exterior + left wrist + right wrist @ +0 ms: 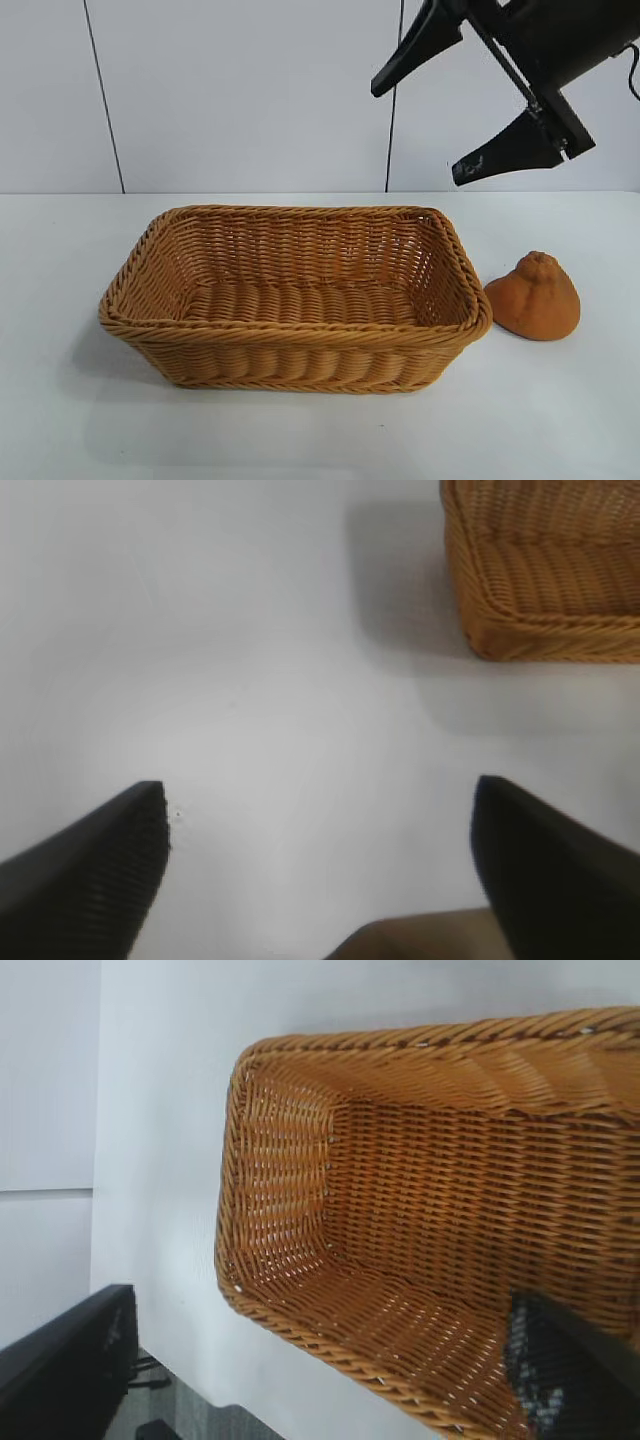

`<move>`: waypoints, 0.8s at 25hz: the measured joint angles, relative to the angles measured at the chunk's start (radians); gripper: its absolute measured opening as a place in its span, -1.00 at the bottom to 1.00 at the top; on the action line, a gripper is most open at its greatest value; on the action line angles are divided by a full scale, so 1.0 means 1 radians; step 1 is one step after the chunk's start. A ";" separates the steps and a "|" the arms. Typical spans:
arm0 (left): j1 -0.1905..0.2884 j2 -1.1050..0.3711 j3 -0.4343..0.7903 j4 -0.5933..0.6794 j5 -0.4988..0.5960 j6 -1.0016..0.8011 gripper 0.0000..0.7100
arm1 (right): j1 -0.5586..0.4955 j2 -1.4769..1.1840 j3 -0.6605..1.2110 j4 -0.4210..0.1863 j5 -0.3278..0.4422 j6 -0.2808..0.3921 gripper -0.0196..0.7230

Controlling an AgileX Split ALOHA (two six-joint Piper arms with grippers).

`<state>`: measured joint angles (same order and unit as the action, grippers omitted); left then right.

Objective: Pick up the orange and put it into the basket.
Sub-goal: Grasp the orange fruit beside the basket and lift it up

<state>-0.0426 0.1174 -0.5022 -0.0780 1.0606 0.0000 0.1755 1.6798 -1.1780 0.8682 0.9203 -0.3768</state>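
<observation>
Task not yet begun: the orange (534, 298) lies on the table (560, 420) below the spread, empty right pincer (424, 126), just outside the empty basket (300, 352); left pincer (320, 865) spread, idle.

The right gripper (428, 103) hangs high in the air above the far right part of the table, its black arm coming in from the upper right and pointing downward to the left. Its two black fingers (415, 48) stand wide apart, holding nothing. The left gripper (320, 865) tilts down over the bare table, jaws likewise spread wide and empty.
</observation>
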 joint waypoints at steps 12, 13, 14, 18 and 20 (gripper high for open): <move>0.000 -0.121 0.000 0.001 0.001 0.000 0.65 | 0.000 0.000 -0.107 -0.216 0.072 0.087 0.89; 0.000 -0.121 0.000 0.001 0.001 0.000 0.65 | 0.000 0.000 -0.134 -0.270 0.084 0.125 0.89; 0.000 -0.121 0.000 0.001 0.001 -0.006 0.65 | 0.000 0.000 -0.160 -0.348 0.094 0.172 0.89; 0.000 -0.121 0.000 0.002 0.001 0.000 0.65 | 0.000 0.000 -0.226 -0.679 0.123 0.358 0.89; 0.000 -0.121 0.000 0.002 0.001 0.000 0.65 | -0.013 0.002 -0.238 -0.770 0.126 0.406 0.89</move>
<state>-0.0426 -0.0041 -0.5022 -0.0762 1.0617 0.0000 0.1627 1.6817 -1.4163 0.0981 1.0462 0.0289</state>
